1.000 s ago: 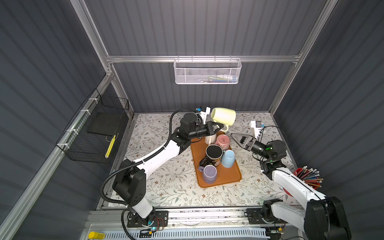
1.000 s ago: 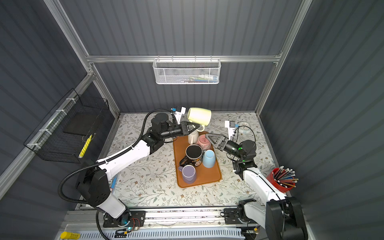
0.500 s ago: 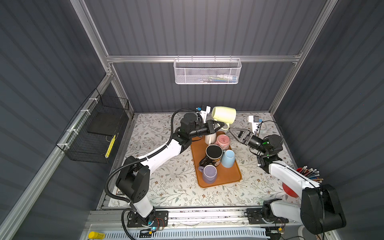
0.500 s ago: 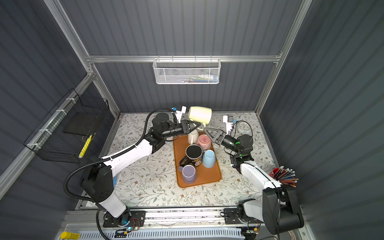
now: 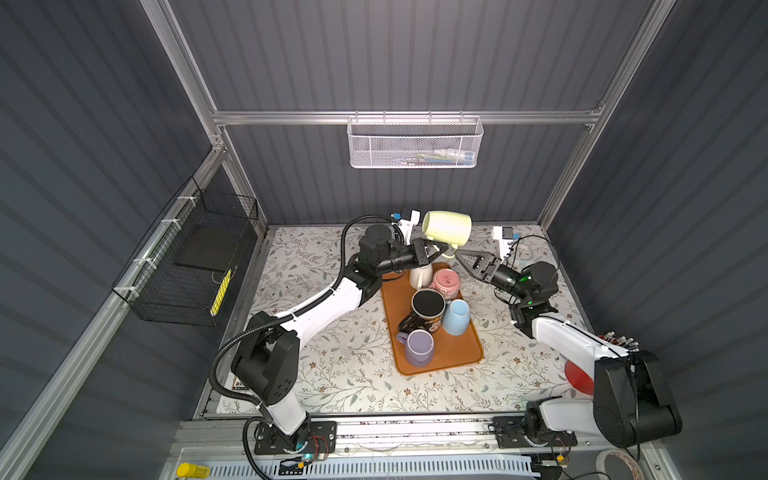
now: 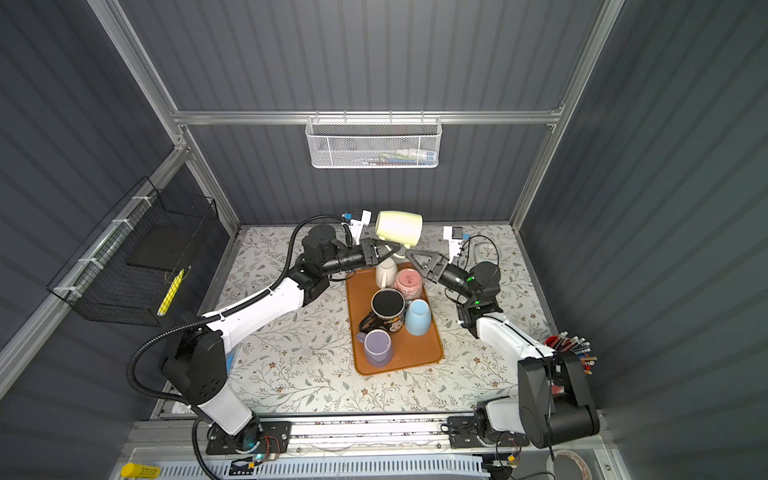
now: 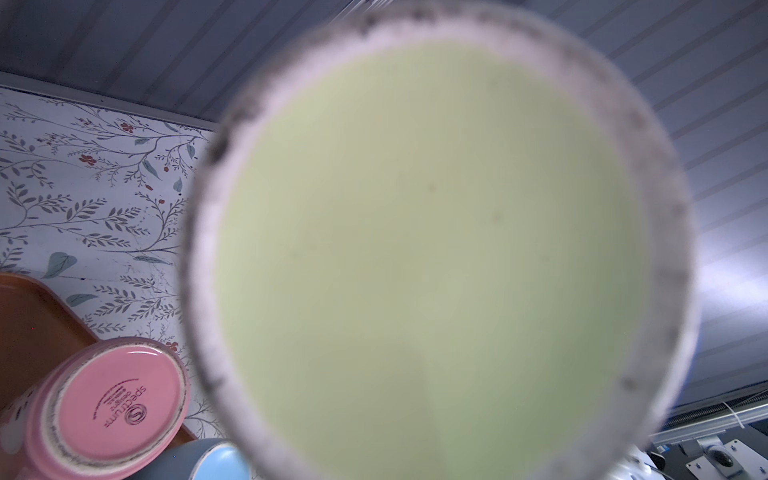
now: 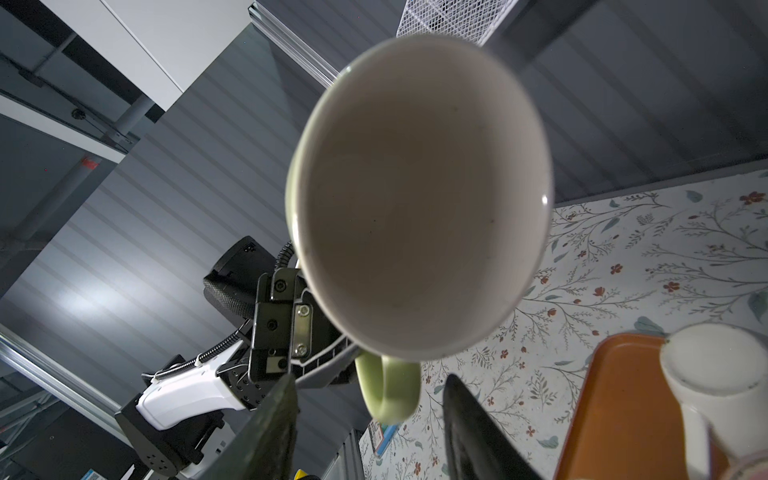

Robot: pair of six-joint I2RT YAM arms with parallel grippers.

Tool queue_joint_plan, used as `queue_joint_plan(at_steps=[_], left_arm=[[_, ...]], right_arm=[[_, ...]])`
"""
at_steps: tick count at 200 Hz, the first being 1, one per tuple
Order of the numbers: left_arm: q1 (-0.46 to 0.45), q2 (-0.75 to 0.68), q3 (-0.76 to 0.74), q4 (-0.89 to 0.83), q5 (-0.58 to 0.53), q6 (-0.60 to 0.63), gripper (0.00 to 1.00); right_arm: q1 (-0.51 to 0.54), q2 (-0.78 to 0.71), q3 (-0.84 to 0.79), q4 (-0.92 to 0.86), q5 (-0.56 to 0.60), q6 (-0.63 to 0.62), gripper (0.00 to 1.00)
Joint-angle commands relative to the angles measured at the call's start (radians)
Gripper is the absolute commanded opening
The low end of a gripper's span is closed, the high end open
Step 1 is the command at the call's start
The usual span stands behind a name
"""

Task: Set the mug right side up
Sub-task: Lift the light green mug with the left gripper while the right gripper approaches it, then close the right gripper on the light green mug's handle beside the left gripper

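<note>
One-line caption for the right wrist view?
Left hand grips the pale green mug by the handle, mouth toward camera; right hand open nearby.

On the table (image 5: 332, 374) middle, tray (image 5: 457, 355) bearing five mugs (image 5: 419, 347). Above its far end, raised mug (image 5: 446, 227), sideways, handle (image 8: 388, 388) clamped in left gripper (image 5: 441, 250) from the left; right gripper (image 5: 460, 255) just right, jaws apart.

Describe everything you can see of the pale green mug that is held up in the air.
The mug is pale yellow-green, glossy like glazed ceramic, with an off-white, empty inside and a rough unglazed ring around its base. It hangs in the air on its side near the far end of the orange tray, handle pointing down, mouth towards the right arm. Only the left hand touches it, shut on the handle.
</note>
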Motion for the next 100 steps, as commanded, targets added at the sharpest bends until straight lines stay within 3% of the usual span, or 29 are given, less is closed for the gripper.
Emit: queue_joint_plan(at_steps=[1, 60, 100], left_arm=[[0.002, -0.047, 0.037, 0.126, 0.028, 0.004, 0.00], [0.001, -0.048, -0.005, 0.173, 0.034, -0.023, 0.00], [0.001, -0.048, -0.030, 0.193, 0.035, -0.031, 0.00]], right_arm=[[0.012, 0.017, 0.041, 0.077, 0.001, 0.009, 0.54], [0.014, 0.119, 0.083, 0.276, 0.013, 0.133, 0.44], [0.014, 0.158, 0.107, 0.327, 0.018, 0.174, 0.27]])
